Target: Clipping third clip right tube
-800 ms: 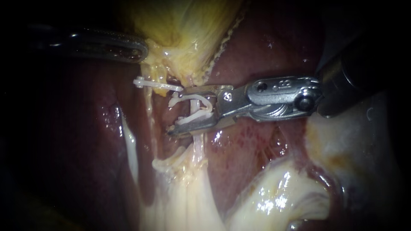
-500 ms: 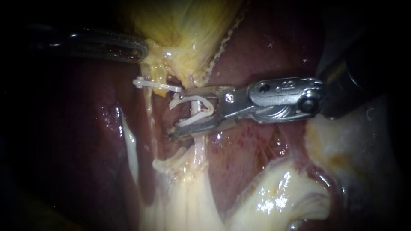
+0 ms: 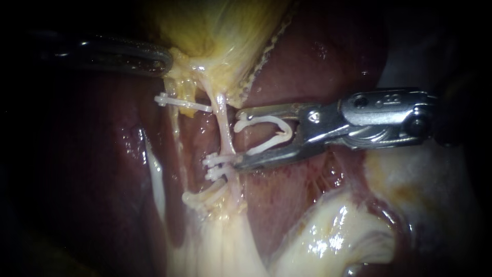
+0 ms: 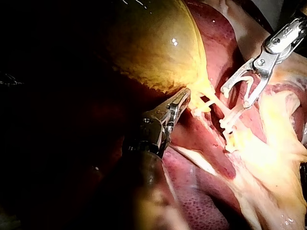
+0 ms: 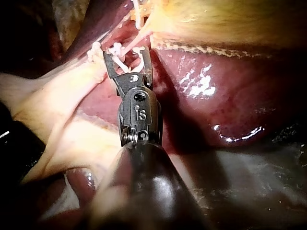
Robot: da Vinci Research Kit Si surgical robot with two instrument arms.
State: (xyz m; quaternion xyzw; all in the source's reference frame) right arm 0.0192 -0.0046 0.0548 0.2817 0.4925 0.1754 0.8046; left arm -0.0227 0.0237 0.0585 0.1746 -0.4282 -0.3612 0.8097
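Note:
My right instrument (image 3: pixel 239 137) comes in from the right, its jaws standing wide apart with an open white clip (image 3: pixel 266 134) seated between them. The jaw tips lie just right of the thin pale right tube (image 3: pixel 222 120), which is outside the clip. Two shut clips (image 3: pixel 217 165) sit on this tube by the lower jaw tip, and a third clip (image 3: pixel 202 197) lies lower. In the right wrist view the right instrument (image 5: pixel 124 53) holds the clip (image 5: pixel 125 64) short of the tube (image 5: pixel 139 36). My left instrument (image 3: pixel 166 61) grips the yellow gallbladder (image 3: pixel 220 31) at its neck, as does the left instrument (image 4: pixel 182 98) in its wrist view.
Another white clip (image 3: pixel 182 102) crosses the thin left strand under the gallbladder neck. Dark red liver (image 3: pixel 307 51) surrounds the tubes. Pale glistening fat (image 3: pixel 333 231) fills the lower right, and a pale band (image 3: pixel 156 179) runs down the left.
My right instrument has drawn back to the right with its clip, and its jaws stand wider. The tube, earlier between the jaws, is now outside them, and two clips under the lower jaw show.

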